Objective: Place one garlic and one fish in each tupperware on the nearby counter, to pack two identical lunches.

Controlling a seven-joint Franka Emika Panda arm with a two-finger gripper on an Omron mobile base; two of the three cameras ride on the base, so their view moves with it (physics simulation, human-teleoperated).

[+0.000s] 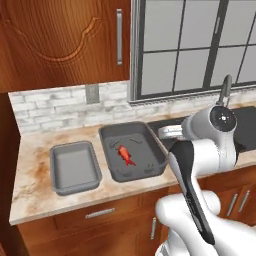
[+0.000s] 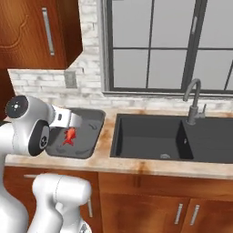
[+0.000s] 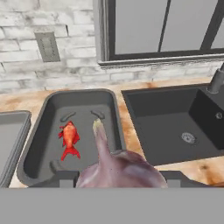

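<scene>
Starting at the left, the smaller, lighter grey tray [image 1: 75, 167] is seen on the counter [image 1: 35, 165], and nothing is seen inside it. Just beside it on the right sits the larger, darker tray [image 1: 131, 150]. The red-orange fish [image 1: 125, 155] lies flat in the middle of that tray, with bare floor all around it. Further right, the black sink [image 2: 168, 136] is set into the counter, with the tap [image 2: 193, 102] at its far edge, under the window.

A pale pinkish garlic [image 3: 118, 168] is clamped in the gripper [image 3: 118, 186]. In the hand view the bulb is very near, with its pointed stem tip sticking out over the far right part of the darker tray. The jaws are closed on the bulb, one on each side.

The step in hand looks like putting this garlic next to the fish. To do it well, the bulb should be carried over a bare spot of the tray floor, a little away from the fish, so the fish is not bumped. The hand should be brought down low before the jaws are spread, because a round bulb can roll if it is dropped from high up. Then the hand should be lifted straight up. The lighter tray must be filled too.
</scene>
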